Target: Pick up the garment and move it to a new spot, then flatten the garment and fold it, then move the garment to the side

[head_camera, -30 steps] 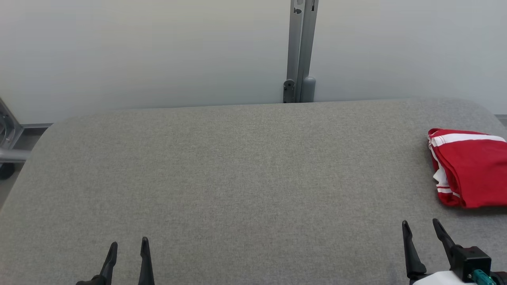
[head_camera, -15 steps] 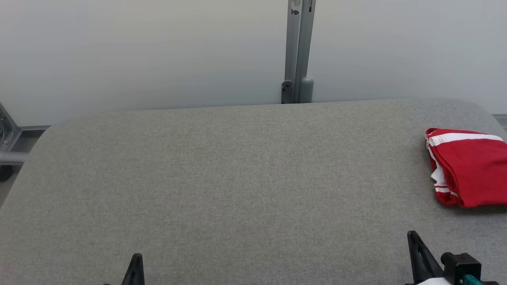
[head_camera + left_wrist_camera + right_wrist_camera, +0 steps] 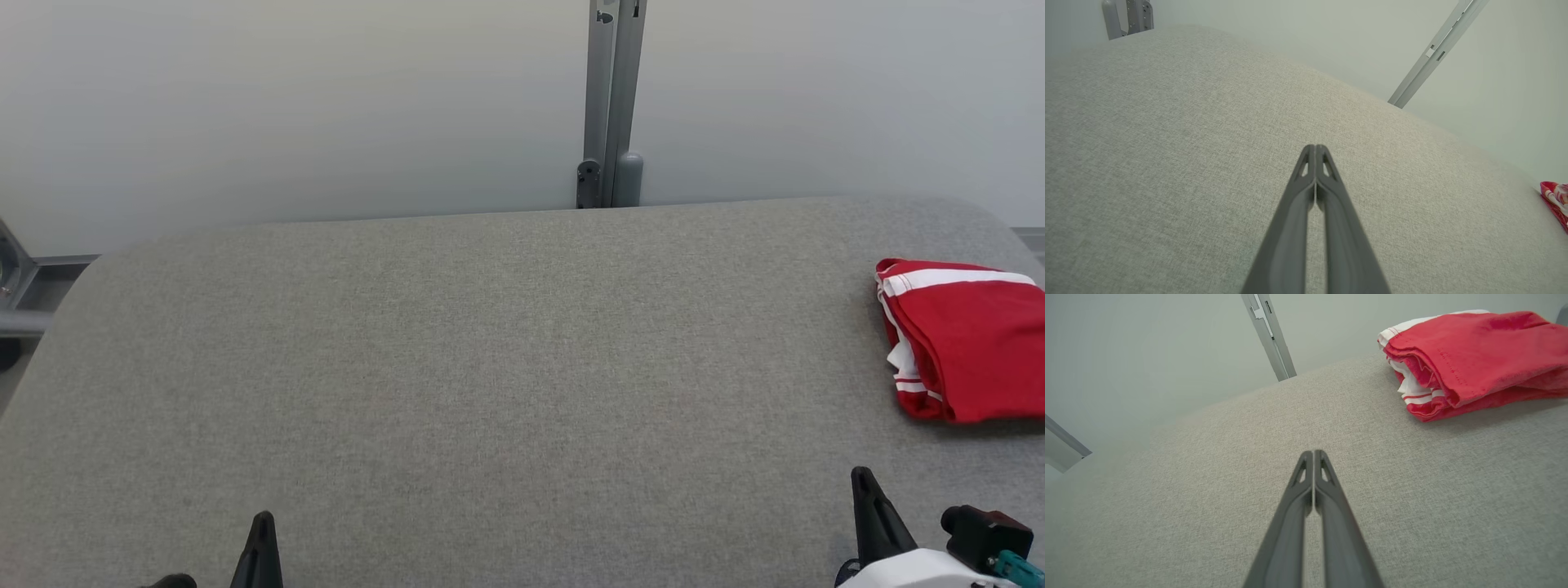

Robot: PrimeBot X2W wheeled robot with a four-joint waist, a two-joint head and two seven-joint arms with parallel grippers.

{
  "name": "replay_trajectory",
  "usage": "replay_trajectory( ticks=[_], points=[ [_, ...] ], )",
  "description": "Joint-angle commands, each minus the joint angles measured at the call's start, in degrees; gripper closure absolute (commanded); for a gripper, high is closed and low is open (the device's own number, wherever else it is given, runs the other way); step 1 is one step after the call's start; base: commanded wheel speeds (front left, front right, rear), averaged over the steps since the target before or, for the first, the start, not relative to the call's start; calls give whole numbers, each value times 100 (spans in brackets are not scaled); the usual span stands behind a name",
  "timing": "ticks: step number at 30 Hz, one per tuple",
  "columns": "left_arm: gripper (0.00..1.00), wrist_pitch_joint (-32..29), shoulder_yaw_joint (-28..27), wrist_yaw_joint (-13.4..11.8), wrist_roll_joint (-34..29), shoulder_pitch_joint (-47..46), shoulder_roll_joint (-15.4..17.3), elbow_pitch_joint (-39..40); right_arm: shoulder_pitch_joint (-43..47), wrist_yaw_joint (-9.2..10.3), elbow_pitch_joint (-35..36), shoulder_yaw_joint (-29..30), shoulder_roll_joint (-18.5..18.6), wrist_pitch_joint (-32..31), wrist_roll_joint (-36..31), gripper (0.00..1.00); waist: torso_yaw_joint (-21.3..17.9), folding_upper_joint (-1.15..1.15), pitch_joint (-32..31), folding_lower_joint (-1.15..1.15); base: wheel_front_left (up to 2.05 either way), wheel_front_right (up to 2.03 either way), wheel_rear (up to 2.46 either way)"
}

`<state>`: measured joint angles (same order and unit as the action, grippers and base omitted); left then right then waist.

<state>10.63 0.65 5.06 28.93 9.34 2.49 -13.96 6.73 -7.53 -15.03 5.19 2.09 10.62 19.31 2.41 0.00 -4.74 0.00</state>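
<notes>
Nearest, the left pincer and the right pincer hang low over the front of the table. Each has its two fingers pressed together and nothing between them. Closed like this, neither can take cloth; pushed at the pile, they would probably only shove it.

Farther out, towards the table's right end, the garment lies as a folded red bundle with white stripes. It sits near the right pincer and well apart from the left, and the head view's right border cuts it off. How close it lies to the table's own end cannot be told from here, so a sideways nudge could send it off the table. Its layers are loose at the near corner, and a pinch on only the top one would likely peel the fold open.

Farthest back, a grey metal post stands against the pale wall.

Count: two pincers, one garment, one table, one post.
</notes>
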Motion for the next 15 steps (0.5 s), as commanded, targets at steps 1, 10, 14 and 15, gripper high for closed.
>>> replay_trajectory(
  ticks=[1,10,14,15],
  points=[
    [100,-47,-44,36,240,-210,16,81,-175,1,103,15,38,-52,286,100,-4,0,7,0,0,0,0],
    [100,-257,-131,64,1025,-387,20,75,-319,1,116,25,46,-258,1187,100,-23,0,47,0,0,0,0],
    [100,-348,-168,75,1352,-463,22,71,-382,2,118,31,50,-349,1563,100,-32,0,65,0,0,0,0],
    [100,-367,-176,78,1430,-480,23,70,-396,2,118,33,50,-368,1652,100,-34,0,69,0,0,0,0]
  ],
)
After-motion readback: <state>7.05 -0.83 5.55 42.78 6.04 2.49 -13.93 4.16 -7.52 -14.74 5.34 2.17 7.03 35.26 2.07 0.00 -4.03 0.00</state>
